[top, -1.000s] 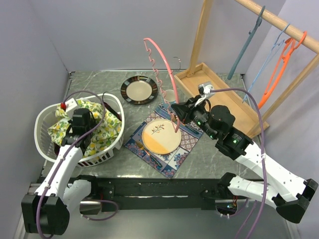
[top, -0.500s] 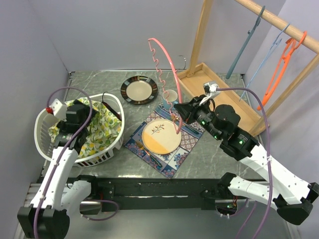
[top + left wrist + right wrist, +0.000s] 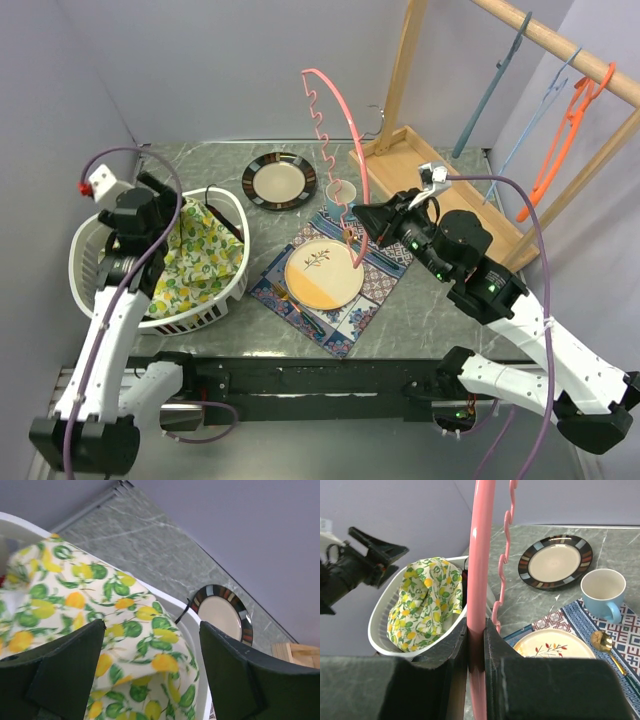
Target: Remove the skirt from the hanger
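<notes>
Grey marbled table (image 3: 200, 165): skirt (image 3: 205, 250) off hanger (image 3: 479, 555), lying in basket (image 3: 382, 630).
Lemon-print skirt heaped inside white basket. Left gripper (image 3: 151, 630) above basket, fingers spread apart, holding nothing, clear of the cloth. Pink hanger bare, raised to the right of basket; right gripper (image 3: 476, 640) clenched on its stem. Striped-rim plate (image 3: 279, 181) behind and right of basket; blue cup (image 3: 341, 191), patterned mat (image 3: 375, 285) and cream plate (image 3: 323, 273) farther right.

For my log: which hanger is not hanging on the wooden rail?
The pink hanger, held by the right gripper; the slate-blue hanger, light-blue hanger and orange hanger hang on the wooden rail.
</notes>
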`<action>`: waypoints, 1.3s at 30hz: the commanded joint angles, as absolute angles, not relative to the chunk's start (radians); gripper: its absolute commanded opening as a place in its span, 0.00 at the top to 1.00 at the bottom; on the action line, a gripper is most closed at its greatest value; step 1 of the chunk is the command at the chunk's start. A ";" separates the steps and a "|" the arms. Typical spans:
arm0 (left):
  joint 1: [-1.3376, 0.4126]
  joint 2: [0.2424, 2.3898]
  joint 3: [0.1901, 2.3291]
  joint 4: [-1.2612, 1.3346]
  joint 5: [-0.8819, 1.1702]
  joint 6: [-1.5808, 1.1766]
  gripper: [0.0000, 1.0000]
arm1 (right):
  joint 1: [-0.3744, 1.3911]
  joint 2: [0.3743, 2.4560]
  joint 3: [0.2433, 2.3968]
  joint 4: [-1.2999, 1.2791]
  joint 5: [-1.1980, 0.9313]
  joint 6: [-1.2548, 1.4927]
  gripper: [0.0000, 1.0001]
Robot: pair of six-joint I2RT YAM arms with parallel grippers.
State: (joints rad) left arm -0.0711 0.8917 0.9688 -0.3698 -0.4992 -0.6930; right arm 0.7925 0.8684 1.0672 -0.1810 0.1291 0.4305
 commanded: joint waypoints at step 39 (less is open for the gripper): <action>-0.310 0.821 0.943 0.192 0.449 -0.641 0.21 | 0.805 0.949 1.426 -0.472 0.526 0.885 1.00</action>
State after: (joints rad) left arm -0.0986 0.8471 0.9531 0.0219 0.4007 -0.8280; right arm 0.8009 0.9123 1.3128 -0.4854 0.3859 0.7185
